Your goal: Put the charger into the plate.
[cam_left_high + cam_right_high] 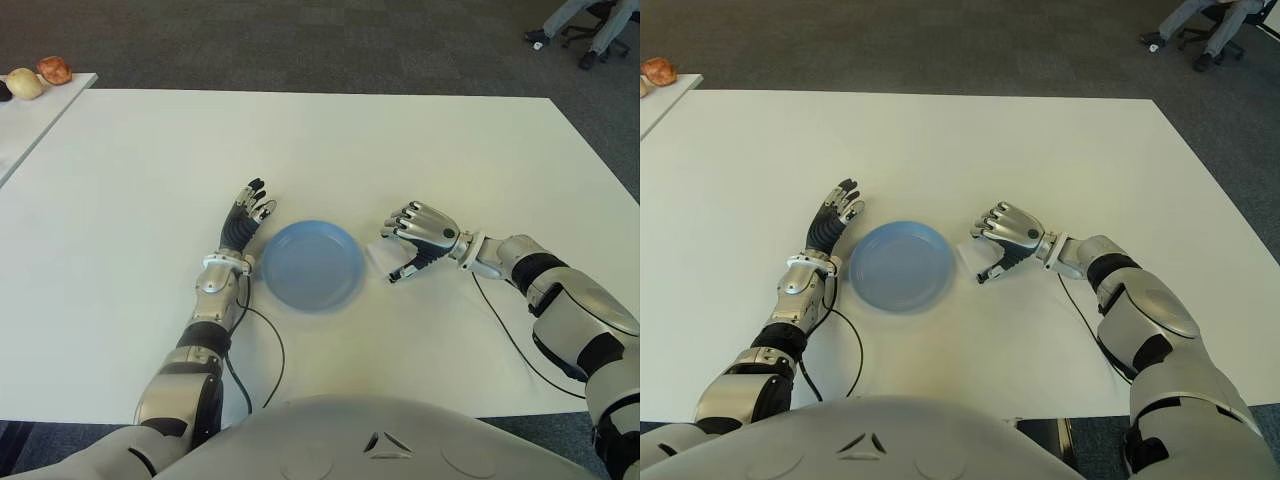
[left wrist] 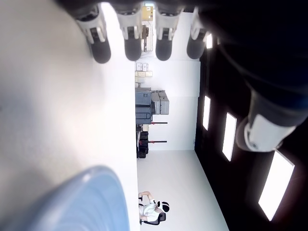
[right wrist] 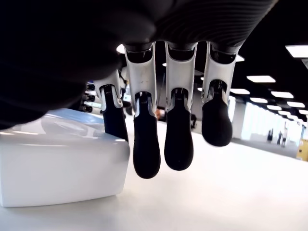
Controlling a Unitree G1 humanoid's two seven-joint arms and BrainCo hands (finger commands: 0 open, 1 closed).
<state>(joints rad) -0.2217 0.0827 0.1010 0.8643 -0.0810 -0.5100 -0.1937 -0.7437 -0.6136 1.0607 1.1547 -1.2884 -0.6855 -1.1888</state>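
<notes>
Your right hand (image 1: 418,238) sits over the white charger (image 3: 60,163), which lies on the white table (image 1: 400,140) just beside the blue plate's (image 1: 312,265) right rim. Its fingers (image 3: 146,149) curl down around the charger's far side without clamping it. Your left hand (image 1: 245,222) shows at the plate's left edge, fingers straight and empty. Two round foods (image 1: 40,76) sit on a side table, side by side.

The charger (image 3: 57,163) looks like glossy white plastic, the plate (image 1: 312,264) smooth matt blue plastic, the bench (image 1: 330,150) a smooth matt white, the right hand's fingers (image 3: 146,149) matt black rubber below shiny silver casing.
</notes>
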